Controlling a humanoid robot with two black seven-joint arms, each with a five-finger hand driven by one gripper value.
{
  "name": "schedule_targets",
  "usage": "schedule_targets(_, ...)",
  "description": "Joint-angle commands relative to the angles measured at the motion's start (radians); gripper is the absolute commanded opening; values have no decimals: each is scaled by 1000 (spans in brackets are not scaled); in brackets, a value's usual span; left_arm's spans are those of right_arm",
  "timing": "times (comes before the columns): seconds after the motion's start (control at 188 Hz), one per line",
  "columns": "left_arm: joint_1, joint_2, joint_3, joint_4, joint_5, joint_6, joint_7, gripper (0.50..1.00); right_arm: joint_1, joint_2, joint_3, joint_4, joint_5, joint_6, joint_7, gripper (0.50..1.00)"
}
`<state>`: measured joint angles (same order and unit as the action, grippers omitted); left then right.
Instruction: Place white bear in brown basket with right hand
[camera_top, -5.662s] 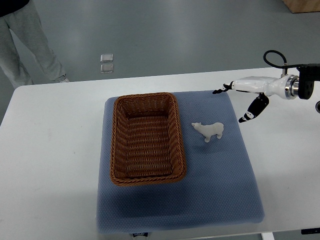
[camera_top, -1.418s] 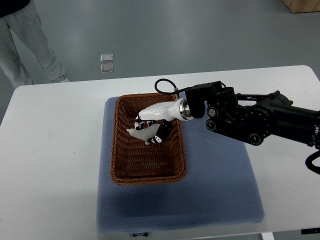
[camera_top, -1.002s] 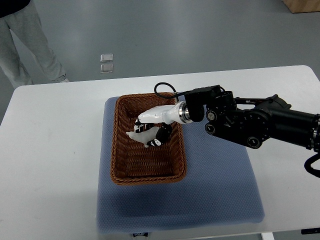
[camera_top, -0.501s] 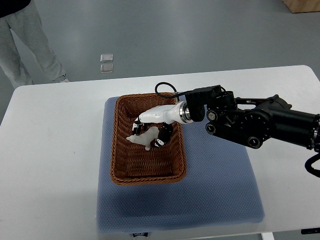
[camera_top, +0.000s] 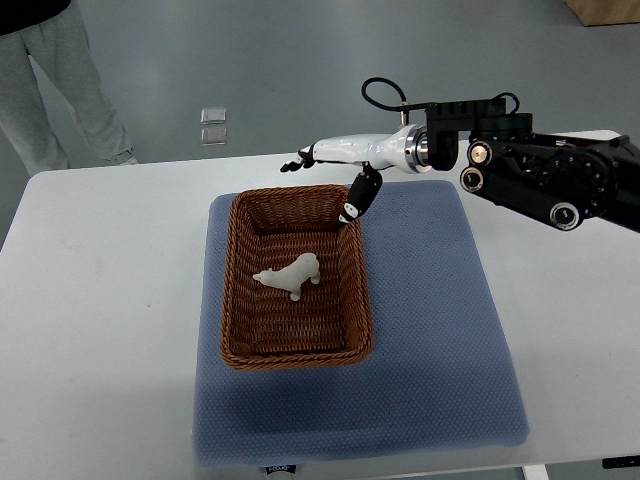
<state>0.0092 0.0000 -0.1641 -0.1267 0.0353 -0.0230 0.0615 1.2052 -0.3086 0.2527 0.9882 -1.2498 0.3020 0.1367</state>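
White bear (camera_top: 290, 276) lies alone on the woven floor of the brown basket (camera_top: 232, 290), roughly at the basket's middle, head toward nine o'clock. No finger touches it. The basket sits on a blue mat (camera_top: 430, 330) spread over the white table (camera_top: 100, 330), filling the mat's nine o'clock half.

Up at the basket's one o'clock corner hangs the right hand (camera_top: 335, 170), its arm (camera_top: 540, 175) coming in from the three o'clock edge. The white fingers (camera_top: 305, 155) are stretched out flat toward nine o'clock, beyond the basket's far rim, and the dark-tipped thumb (camera_top: 355, 198) points down over that corner; the hand is spread and carries nothing.

At eleven o'clock, off the table, a person's grey trouser legs (camera_top: 50, 90) stand on the floor, with a small pale floor fitting (camera_top: 213, 125) nearby.
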Motion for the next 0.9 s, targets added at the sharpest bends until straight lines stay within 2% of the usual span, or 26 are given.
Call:
schedule_targets(0.0,0,0,0,1,0,0,0,1000,-61,-30,122,-11,119,-7,0,915)
schedule_targets(0.219,0,0,-2,1,0,0,0,1000,-283,-20,488,-77,343,-47,0,915)
schedule_targets(0.352,0,0,-2,1,0,0,0,1000,-365,-6,629,-129,486,-47,1,915)
schedule_targets(0.634,0,0,-2,1,0,0,0,1000,-461,74,750,-322,854,-95,4,913)
schedule_targets(0.73,0,0,-2,1,0,0,0,1000,-480,86,749,-359,934,-90,35,913)
schedule_targets(0.896,0,0,-2,1,0,0,0,1000,-500,109,750,-390,975,-96,44,917)
